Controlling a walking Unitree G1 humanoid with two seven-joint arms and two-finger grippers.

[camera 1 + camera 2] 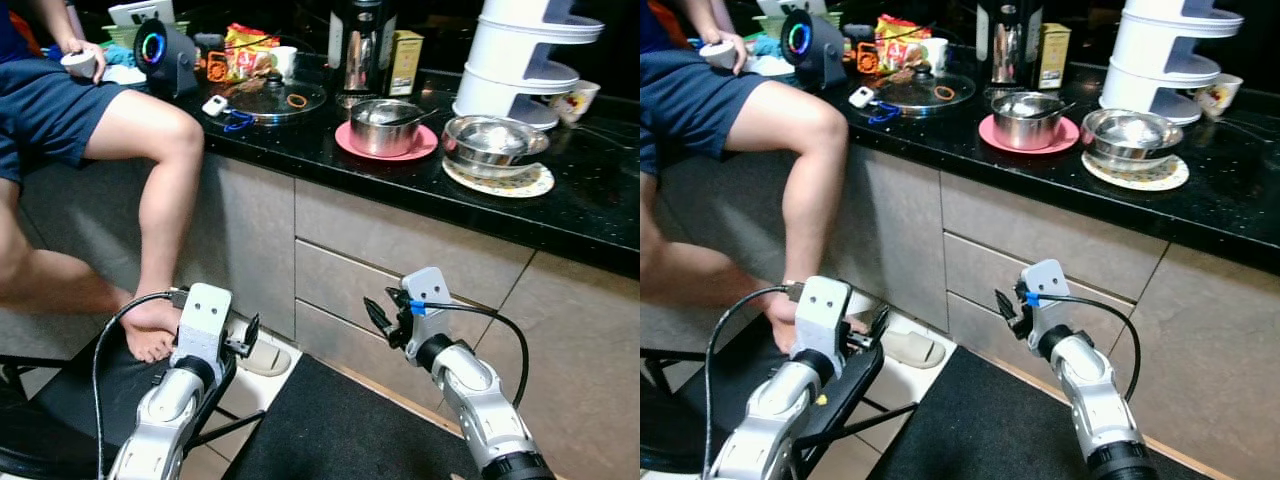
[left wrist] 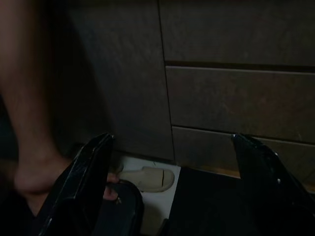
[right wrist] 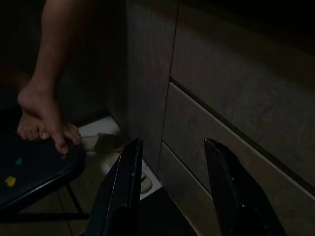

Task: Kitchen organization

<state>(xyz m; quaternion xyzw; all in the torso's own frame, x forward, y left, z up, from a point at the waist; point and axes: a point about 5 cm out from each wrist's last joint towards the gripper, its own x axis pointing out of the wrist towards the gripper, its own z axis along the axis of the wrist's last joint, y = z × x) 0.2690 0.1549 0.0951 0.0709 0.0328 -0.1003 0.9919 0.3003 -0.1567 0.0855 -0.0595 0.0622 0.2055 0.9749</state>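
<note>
Facing drawers (image 1: pixel 400 275) under a cluttered counter (image 1: pixel 590 200), left gripper (image 2: pixel 172 187) and right gripper (image 3: pixel 172 191) jaws released, empty.

You face a black speckled counter (image 1: pixel 590 200) over grey drawer fronts (image 1: pixel 400 260). On the counter, a steel pot (image 1: pixel 383 126) sits on a pink plate (image 1: pixel 420 148); beside it a steel bowl (image 1: pixel 490 140) rests on a yellow-patterned plate (image 1: pixel 520 186). Behind stands a white tiered rack (image 1: pixel 520 60). Below the counter lie a black mat (image 1: pixel 340 430) and a beige slipper (image 1: pixel 265 357).

Both arms low, jaws apart, empty.
</note>
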